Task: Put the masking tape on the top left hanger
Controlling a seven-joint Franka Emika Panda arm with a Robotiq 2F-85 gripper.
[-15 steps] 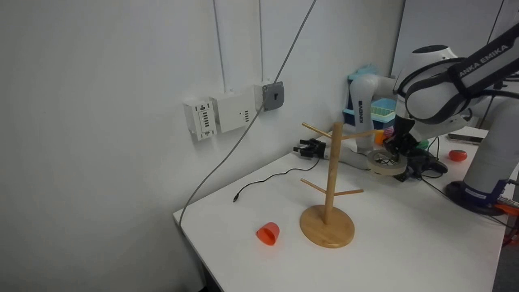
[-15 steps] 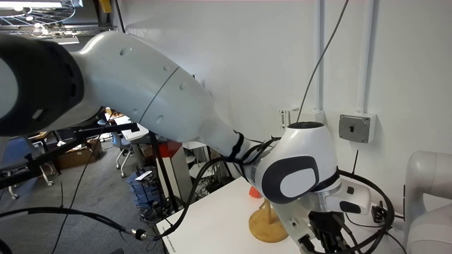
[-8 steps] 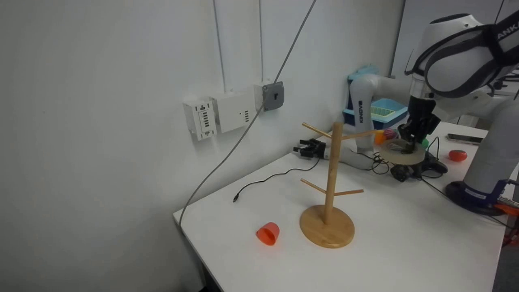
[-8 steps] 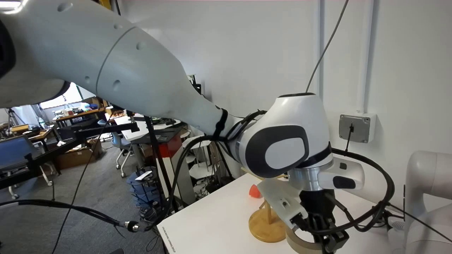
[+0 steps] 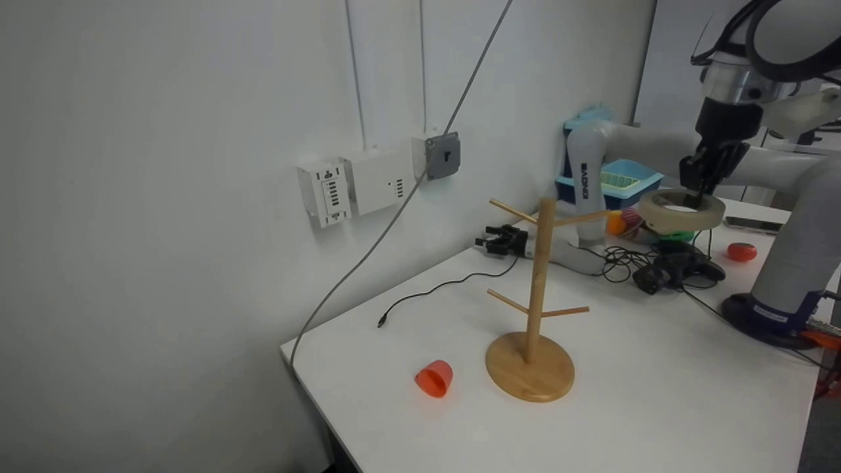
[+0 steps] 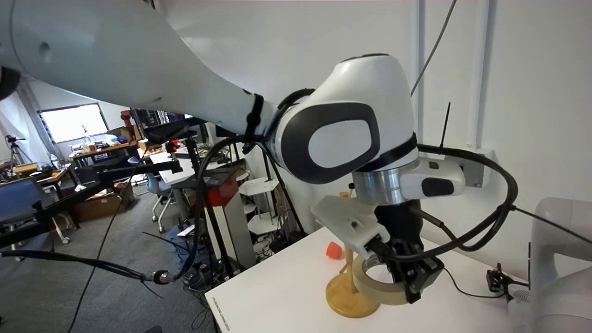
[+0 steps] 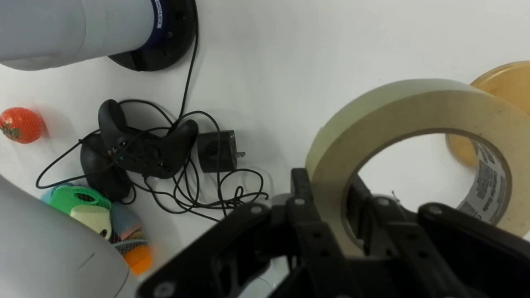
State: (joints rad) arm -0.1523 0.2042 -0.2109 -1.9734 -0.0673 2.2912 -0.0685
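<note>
The masking tape, a pale beige ring, is held in the air by its rim, roughly flat. My gripper is shut on that rim, with one finger outside the ring and one inside its open centre. The tape also shows in an exterior view and in the wrist view. The wooden stand stands upright on a round base, with two upper and two lower pegs. Its top left hanger is bare. In an exterior view my arm hides most of the stand's upper part, while its base shows.
An orange-red cup lies beside the stand. A black controller and tangled cables lie on the table. A grey Kinova arm rests along the wall side. A tomato and a blue basket are farther back.
My gripper has risen with the tape in its grasp. In an exterior view they moved up and right, away from the stand, uncovering the controller and cables. The stand has not moved.
</note>
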